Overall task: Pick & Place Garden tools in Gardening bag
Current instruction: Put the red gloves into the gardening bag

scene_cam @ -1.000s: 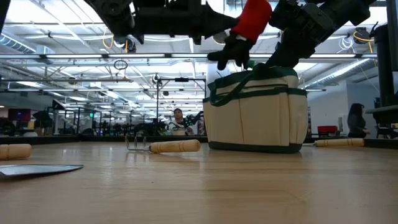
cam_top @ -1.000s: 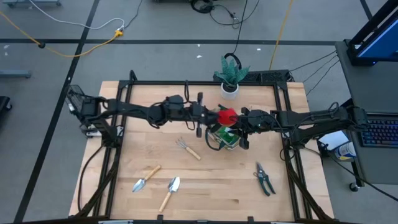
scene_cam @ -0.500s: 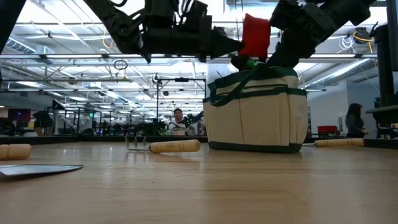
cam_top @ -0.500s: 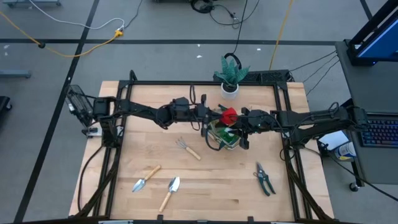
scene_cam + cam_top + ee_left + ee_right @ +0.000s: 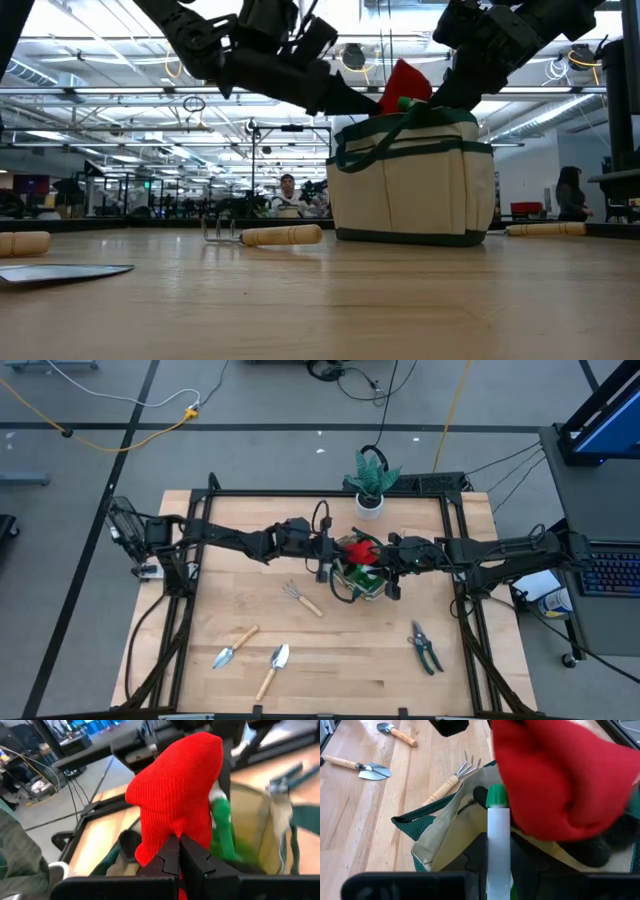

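We see the left gripper over the middle of the table, right at the open top of the gardening bag. Its two fingers are pressed together on the red-and-black piece, a knitted red thing like a glove, which hangs tilted half inside the mouth of the bag. In the low view the red part shows just above the bag's green rim.

The right gripper is at the other side of the same bag. From its wrist view a white tube with a green cap stands between its fingers, and it seems that the fingers pinch this tube, but they are mostly hidden there, so we cannot be fully sure. The tube points down into the bag, just beside the red piece.

The other garden tools lie on the table. The hand rake is near the bag, on the left arm's side. Two trowels lie side by side near the front edge, well apart from the bag. The pruning shears lie on the right arm's side, also near the front. The plant in a white pot stands at the far edge, behind the bag.
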